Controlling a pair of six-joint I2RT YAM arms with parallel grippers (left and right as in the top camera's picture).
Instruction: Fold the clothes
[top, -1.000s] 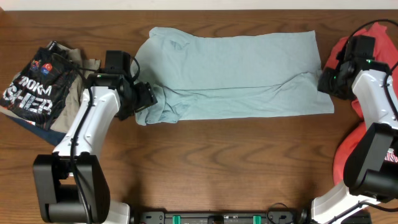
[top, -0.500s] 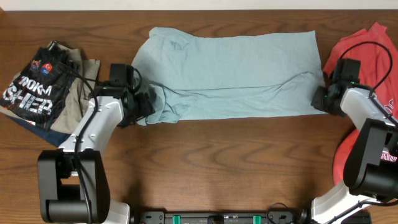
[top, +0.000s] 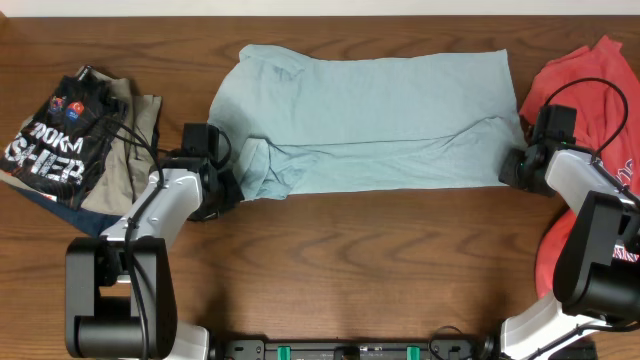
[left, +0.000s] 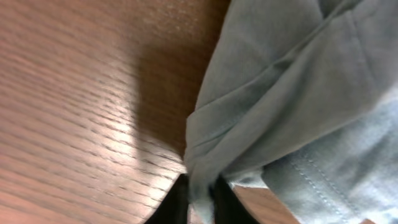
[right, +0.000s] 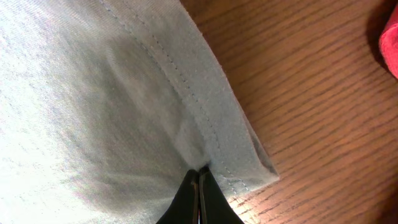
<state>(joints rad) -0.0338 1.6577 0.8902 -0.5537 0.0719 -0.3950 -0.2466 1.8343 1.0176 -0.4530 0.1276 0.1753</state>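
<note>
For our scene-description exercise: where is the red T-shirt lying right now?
In the overhead view, the red T-shirt lies at the right edge of the table, just right of the pale blue T-shirt, partly hidden by the right arm.

A dark wooden surface (top: 350, 260) carries a pale blue-grey T-shirt (top: 380, 110) spread across its far middle. A red T-shirt (top: 585, 85) lies bunched along the right edge, and a stack of dark and tan garments (top: 70, 140) at the far left.
</note>
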